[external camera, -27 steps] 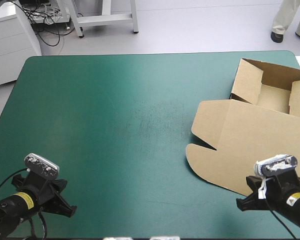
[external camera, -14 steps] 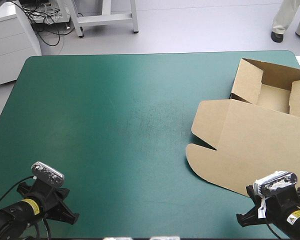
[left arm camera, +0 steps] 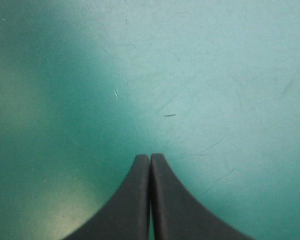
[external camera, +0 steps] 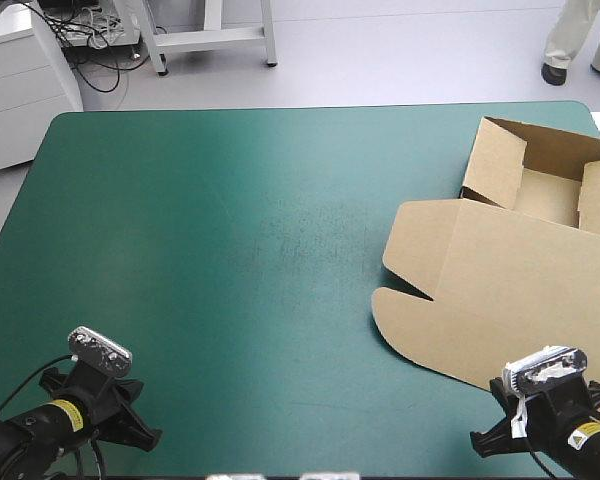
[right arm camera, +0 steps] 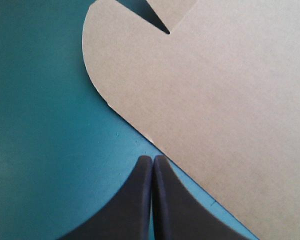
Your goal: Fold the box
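The right claw (right arm camera: 152,158) has its fingers pressed together in one point and holds nothing; its tip is over the bare desk (external camera: 220,230), just beside the near edge of the box (right arm camera: 230,100). The left claw (left arm camera: 150,156) is likewise closed and empty, well apart from the box. The box lies at the desk's right side; its tray (external camera: 545,190) stands walled toward the far edge, and its lid (external camera: 500,275) lies flat toward the robot. Handling, as judged: the board is light, stiff and smooth; it is liable to slide when pushed; take hold at the lid's free edge near the rounded flap (right arm camera: 105,55), fingers parted first.

The teal-green cover (external camera: 160,200) bears a faint scuffed patch (external camera: 310,235).
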Action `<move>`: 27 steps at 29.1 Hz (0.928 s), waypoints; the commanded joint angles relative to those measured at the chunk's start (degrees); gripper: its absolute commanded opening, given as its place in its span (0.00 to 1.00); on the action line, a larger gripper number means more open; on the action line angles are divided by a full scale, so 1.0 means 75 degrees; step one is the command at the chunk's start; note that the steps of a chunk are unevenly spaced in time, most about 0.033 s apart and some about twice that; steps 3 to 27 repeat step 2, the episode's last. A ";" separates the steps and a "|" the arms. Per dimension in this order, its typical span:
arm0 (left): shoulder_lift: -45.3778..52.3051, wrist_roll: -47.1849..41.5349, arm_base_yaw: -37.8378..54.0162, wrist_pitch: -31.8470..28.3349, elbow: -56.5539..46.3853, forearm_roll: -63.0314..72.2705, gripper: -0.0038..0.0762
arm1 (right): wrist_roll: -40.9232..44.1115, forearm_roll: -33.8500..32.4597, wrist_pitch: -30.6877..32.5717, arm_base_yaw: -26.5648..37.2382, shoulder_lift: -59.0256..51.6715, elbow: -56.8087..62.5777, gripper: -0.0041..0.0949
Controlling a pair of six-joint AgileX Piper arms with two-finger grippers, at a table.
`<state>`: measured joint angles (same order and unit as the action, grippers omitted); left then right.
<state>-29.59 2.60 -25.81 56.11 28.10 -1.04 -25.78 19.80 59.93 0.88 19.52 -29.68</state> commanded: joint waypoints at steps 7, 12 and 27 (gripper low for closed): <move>-0.0038 -0.0028 -0.0005 -0.0388 0.0178 0.0048 0.01 | -0.0063 0.0174 -0.0410 -0.0003 0.0060 0.0014 0.02; -0.0038 -0.0028 -0.0005 -0.0388 0.0178 0.0048 0.01 | -0.0063 0.0174 -0.0410 -0.0003 0.0060 0.0014 0.02; -0.0038 -0.0028 -0.0005 -0.0388 0.0178 0.0048 0.01 | -0.0063 0.0174 -0.0410 -0.0003 0.0060 0.0014 0.02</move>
